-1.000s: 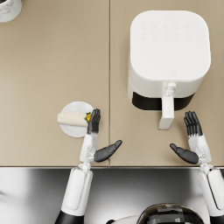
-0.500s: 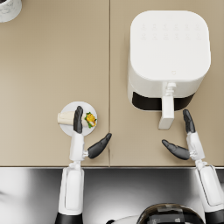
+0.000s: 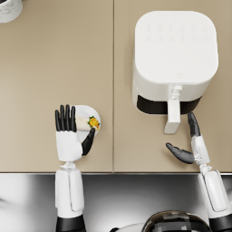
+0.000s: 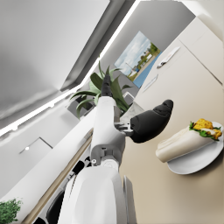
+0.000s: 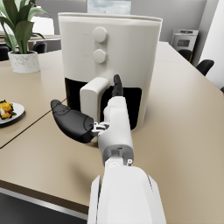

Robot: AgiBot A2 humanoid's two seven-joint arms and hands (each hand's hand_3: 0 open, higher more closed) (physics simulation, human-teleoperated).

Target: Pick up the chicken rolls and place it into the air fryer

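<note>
Hovering open left robot hand [image 3: 69,134] over chicken roll [image 3: 87,123]

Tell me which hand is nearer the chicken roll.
Left. The left hand hovers open at the chicken roll on its plate, fingers over it. The right hand is far across, by the air fryer handle.

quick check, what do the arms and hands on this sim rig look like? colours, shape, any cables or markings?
Both arms are smooth glossy white shells, with rounded forearm segments. The left hand and right hand have dark, near-black fingers on a white palm housing. A small light grey mechanical joint shows at the wrist. No loose cables, sleeves, logos or markings visible.
</note>
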